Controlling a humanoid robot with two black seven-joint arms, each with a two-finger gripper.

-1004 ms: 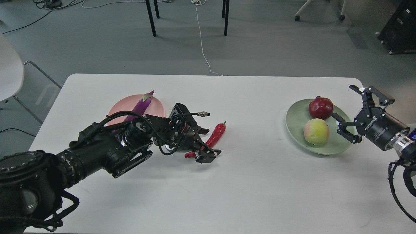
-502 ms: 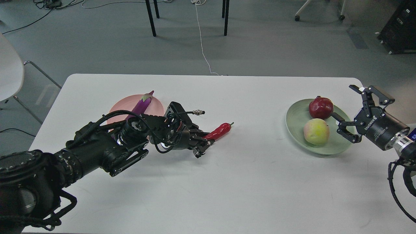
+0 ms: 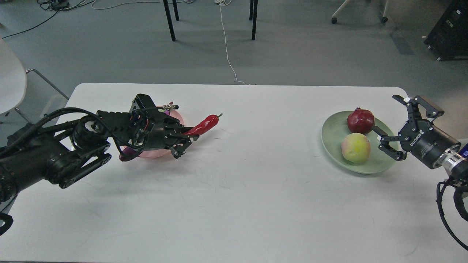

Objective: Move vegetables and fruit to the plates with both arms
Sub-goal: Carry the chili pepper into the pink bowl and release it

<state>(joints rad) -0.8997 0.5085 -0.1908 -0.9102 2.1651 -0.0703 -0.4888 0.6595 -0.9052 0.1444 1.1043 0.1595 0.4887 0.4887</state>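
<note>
both arms are black and jointed. the left arm carries looping black cables and red wiring near its wrist. the right arm has a silver wrist ring, white lettering on its round black body, and a black cable hanging below.

My left arm covers most of the pink plate at centre left; only its right rim and a sliver below show. The eggplant is nearly all hidden behind my wrist, just a dark purple end showing. The chili pepper loses its lower tip inside my left gripper. My right arm is cut off by the frame's right edge.
</note>
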